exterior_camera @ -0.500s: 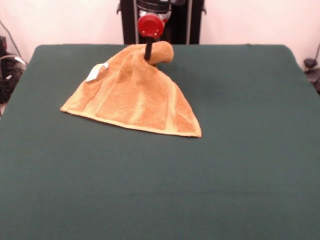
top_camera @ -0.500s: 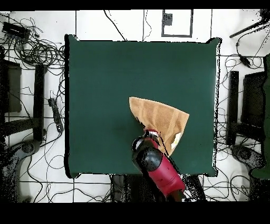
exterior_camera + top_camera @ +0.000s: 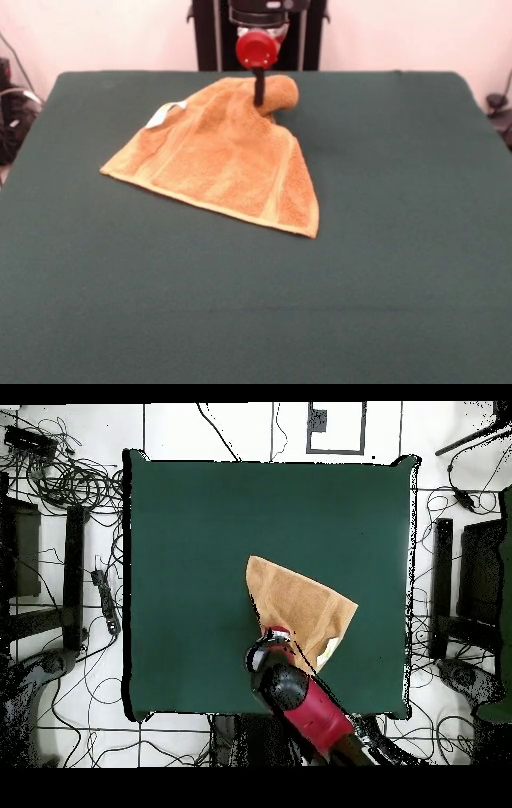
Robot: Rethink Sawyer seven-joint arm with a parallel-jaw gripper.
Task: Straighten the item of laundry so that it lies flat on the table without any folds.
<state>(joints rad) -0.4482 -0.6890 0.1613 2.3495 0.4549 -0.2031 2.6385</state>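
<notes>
The orange-tan towel (image 3: 220, 160) lies on the dark green table (image 3: 256, 304) toward its far side, draped in a rough triangle with one corner lifted. Paler bands run along its near edge and a small white tag (image 3: 157, 118) shows at its left. My gripper (image 3: 260, 100) comes down from above at the raised, rolled corner and is shut on it, holding it a little above the table. In the overhead view the towel (image 3: 298, 604) spreads away from the gripper (image 3: 278, 634), and the red arm hides its near corner.
The robot's black pedestal (image 3: 260, 36) stands just behind the table's far edge. Cables and equipment (image 3: 60, 484) lie on the floor around the table. The table's front edge is far from the towel.
My gripper has moved a little to the right in the front view with the towel corner in it. The towel's near-right corner has drawn in and down slightly.
</notes>
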